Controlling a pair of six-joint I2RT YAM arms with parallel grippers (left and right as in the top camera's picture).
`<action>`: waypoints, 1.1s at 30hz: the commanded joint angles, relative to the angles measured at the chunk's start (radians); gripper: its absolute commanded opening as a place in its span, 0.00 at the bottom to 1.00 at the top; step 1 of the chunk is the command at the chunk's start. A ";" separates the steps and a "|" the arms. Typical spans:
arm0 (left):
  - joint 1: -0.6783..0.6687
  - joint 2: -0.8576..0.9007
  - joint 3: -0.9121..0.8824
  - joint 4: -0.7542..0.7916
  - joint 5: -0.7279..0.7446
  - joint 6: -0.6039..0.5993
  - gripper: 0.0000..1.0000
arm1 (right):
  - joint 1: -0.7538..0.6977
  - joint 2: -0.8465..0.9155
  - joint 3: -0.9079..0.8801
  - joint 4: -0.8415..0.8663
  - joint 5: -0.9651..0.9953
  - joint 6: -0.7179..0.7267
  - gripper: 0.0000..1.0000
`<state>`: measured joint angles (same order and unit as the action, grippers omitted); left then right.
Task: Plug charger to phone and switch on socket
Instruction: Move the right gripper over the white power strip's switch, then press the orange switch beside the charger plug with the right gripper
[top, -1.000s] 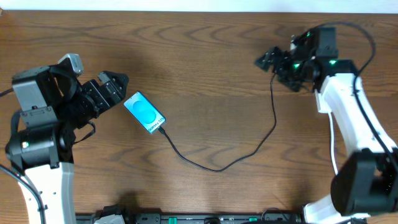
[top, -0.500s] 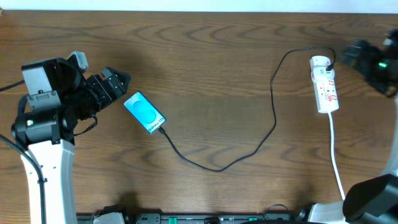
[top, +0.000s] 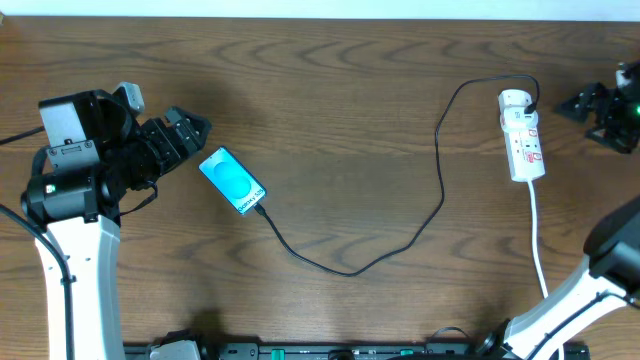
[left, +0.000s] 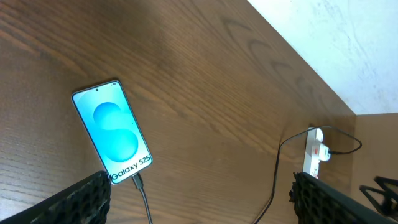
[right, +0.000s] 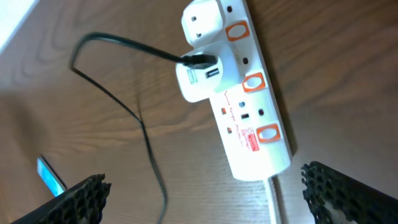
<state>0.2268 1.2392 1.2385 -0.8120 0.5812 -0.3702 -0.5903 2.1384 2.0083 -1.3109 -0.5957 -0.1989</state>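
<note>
The charger is linking phone and socket; left gripper is hovering released just beside the phone, right gripper, also released, well apart from it.

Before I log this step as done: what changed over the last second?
The right gripper drew back rightward off the socket, open and empty, uncovering it. The phone, the plugged-in charger and the open left gripper beside the phone stayed about where they were.
</note>
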 joint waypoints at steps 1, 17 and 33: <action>0.004 0.003 0.003 -0.003 0.010 -0.008 0.93 | 0.032 0.047 0.075 0.000 0.000 -0.101 0.99; 0.004 0.003 0.003 -0.011 0.010 -0.008 0.93 | 0.120 0.204 0.077 0.064 0.092 -0.194 0.99; 0.004 0.003 0.003 -0.016 0.010 -0.008 0.93 | 0.150 0.212 0.077 0.142 0.023 -0.040 0.99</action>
<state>0.2268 1.2400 1.2385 -0.8238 0.5812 -0.3702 -0.4660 2.3497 2.0674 -1.1728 -0.5159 -0.2714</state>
